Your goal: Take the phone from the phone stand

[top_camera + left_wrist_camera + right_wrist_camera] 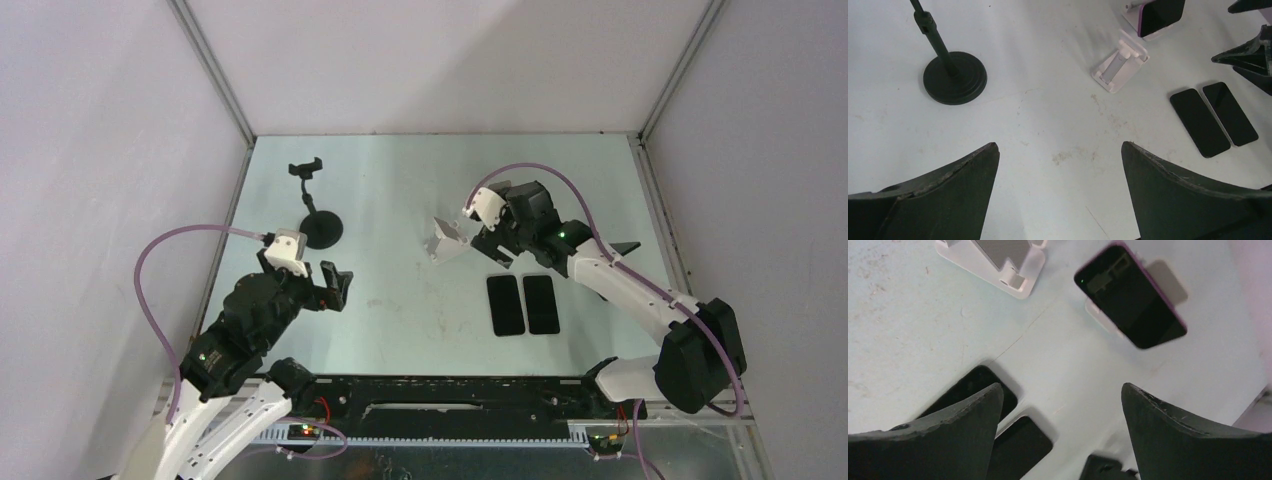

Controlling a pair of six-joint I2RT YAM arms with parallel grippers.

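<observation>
Right claw [1060, 386] spread and empty, hovering just short of the black-screened phone in a purple case [1130, 295]
The phone leans tilted on a small white plastic stand [1098, 317] on the pale tabletop [908, 330]; probably light, rigid and glass-slick, so pinch its long purple edges rather than the screen. Left claw [1060, 145] also spread and empty, well apart

Left gripper [1060, 146] and right gripper [1062, 386] have scuffed black wedge fingers [943, 195]; the arms [620, 280] show white links, black joints and purple cables [139, 278].
</observation>
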